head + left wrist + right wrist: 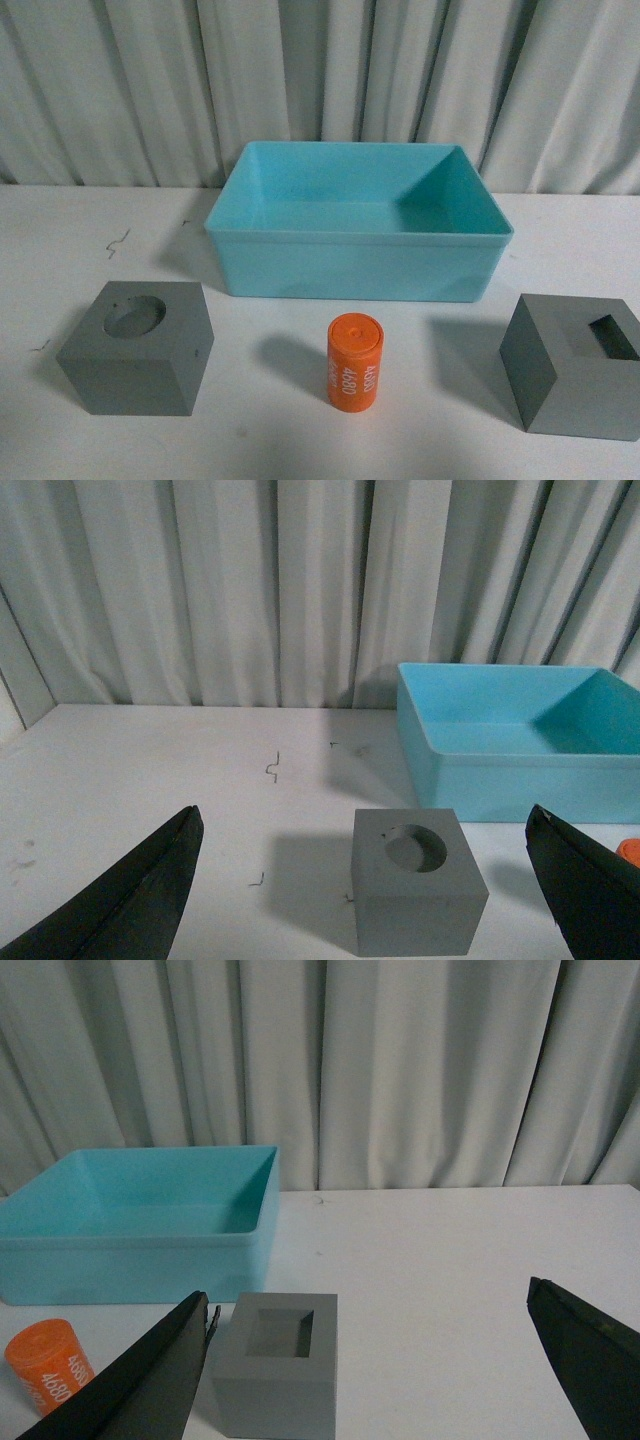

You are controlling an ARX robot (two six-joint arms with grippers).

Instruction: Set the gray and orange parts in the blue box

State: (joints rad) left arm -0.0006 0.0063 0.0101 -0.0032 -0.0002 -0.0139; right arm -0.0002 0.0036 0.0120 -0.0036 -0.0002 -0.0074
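The box [360, 236] is turquoise, round-recess cube [130, 372] and square-recess cube [548, 362] gray, cylinder [354, 362] orange with white numbers.

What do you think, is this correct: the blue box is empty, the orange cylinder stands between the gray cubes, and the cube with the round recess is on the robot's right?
Not quite: the front view shows the cube with the round recess on the robot's left. The rest holds.
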